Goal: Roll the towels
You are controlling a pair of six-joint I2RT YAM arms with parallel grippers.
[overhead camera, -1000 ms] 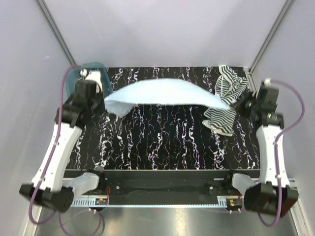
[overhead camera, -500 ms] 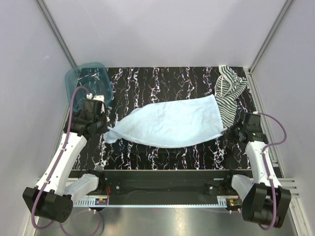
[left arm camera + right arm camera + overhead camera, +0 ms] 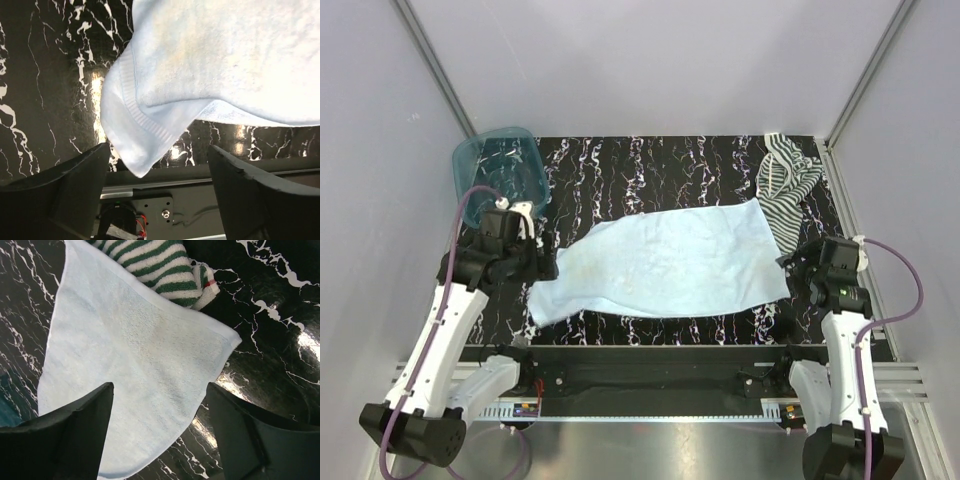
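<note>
Nearest, the left gripper (image 3: 157, 156) and right gripper (image 3: 160, 390) stand wide, holding nothing, at the left and right corners of the pale blue towel (image 3: 670, 265), which lies spread on the table (image 3: 650, 170), the bunched striped towel (image 3: 785, 185) touching its far-right edge.

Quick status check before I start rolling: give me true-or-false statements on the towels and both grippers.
The pale blue towel lies spread on the table: true.
The left gripper is shut on a towel corner: false, its jaws stand open, the corner loose between them.
The right gripper is open: true.
The striped towel is rolled: false, it lies crumpled at the far right.
The pale blue towel overlaps the striped towel: true.
</note>
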